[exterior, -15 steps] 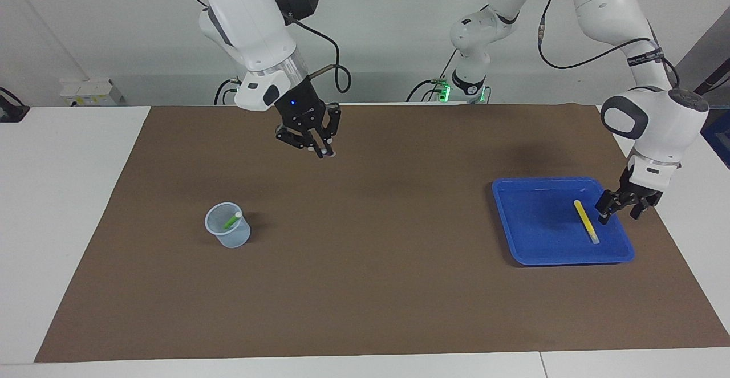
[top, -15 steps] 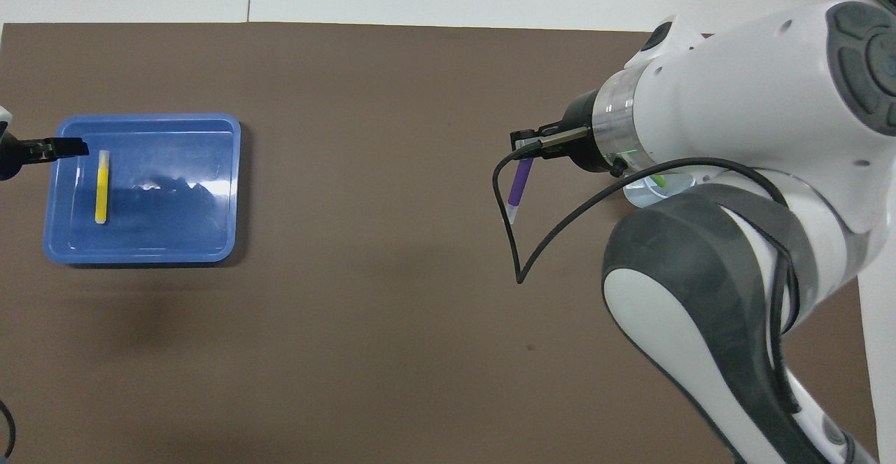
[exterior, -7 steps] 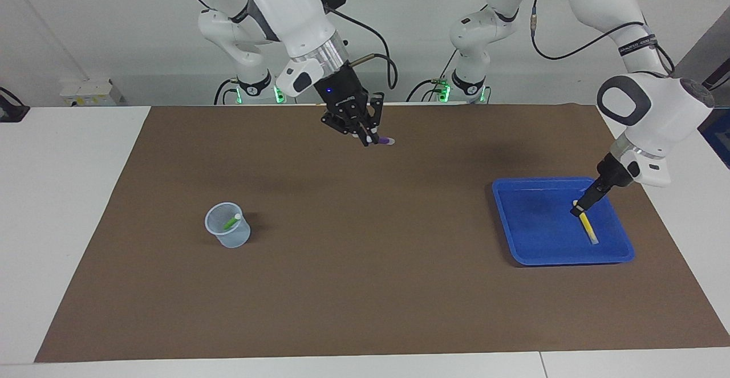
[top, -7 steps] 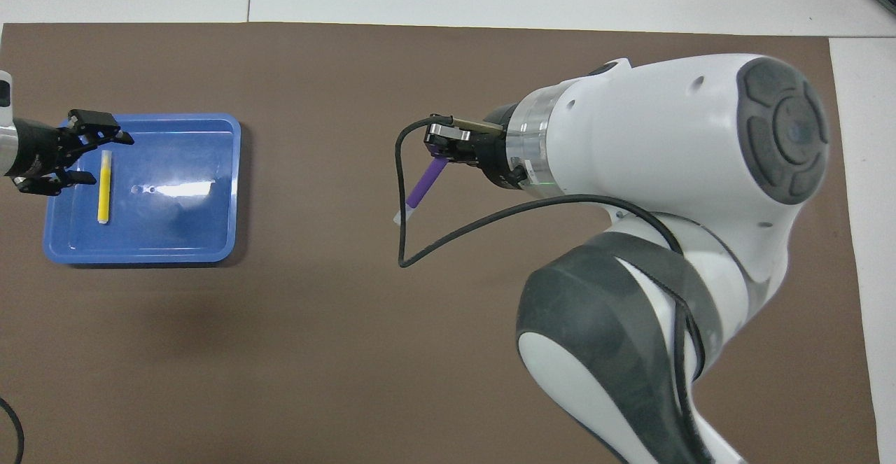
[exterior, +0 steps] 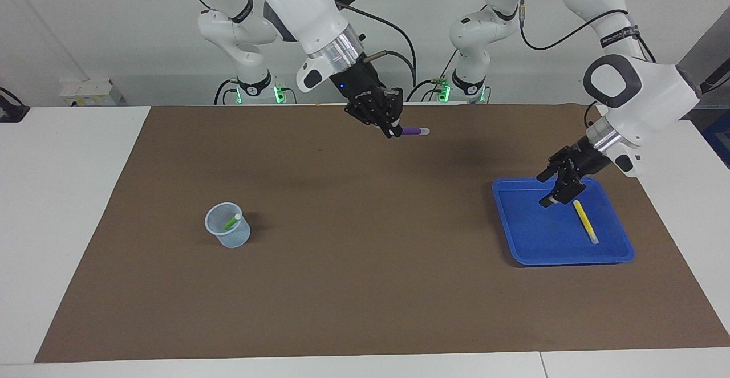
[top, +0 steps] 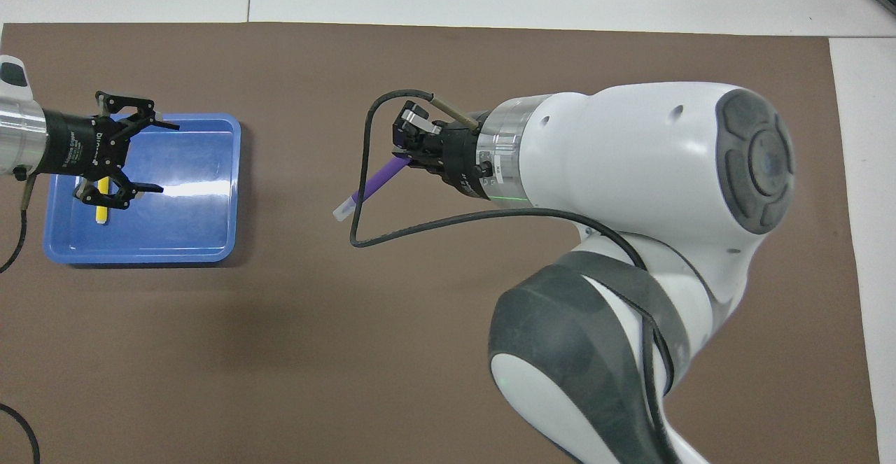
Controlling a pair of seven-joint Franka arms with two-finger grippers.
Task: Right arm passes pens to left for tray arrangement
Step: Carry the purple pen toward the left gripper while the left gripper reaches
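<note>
1. Facing view: right gripper (exterior: 392,129), jaws clenched on the purple pen (exterior: 412,131), hangs well apart from the tray (exterior: 516,241); left gripper (exterior: 558,187), jaws released, hovers over the tray beside the yellow pen (exterior: 585,222).
2. Overhead view: purple pen (top: 374,183) projects tray-ward; advise presenting it level, so the left gripper (top: 133,155) can grasp its free end.

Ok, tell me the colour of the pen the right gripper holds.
Purple with a whitish tip: the slim purple marker pen in the right gripper, clearest overhead.

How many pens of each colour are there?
Yellow pen, in the tray: 1
Purple pen, in the right gripper: 1
Green pen, in the cup: 1
Total: 3
</note>
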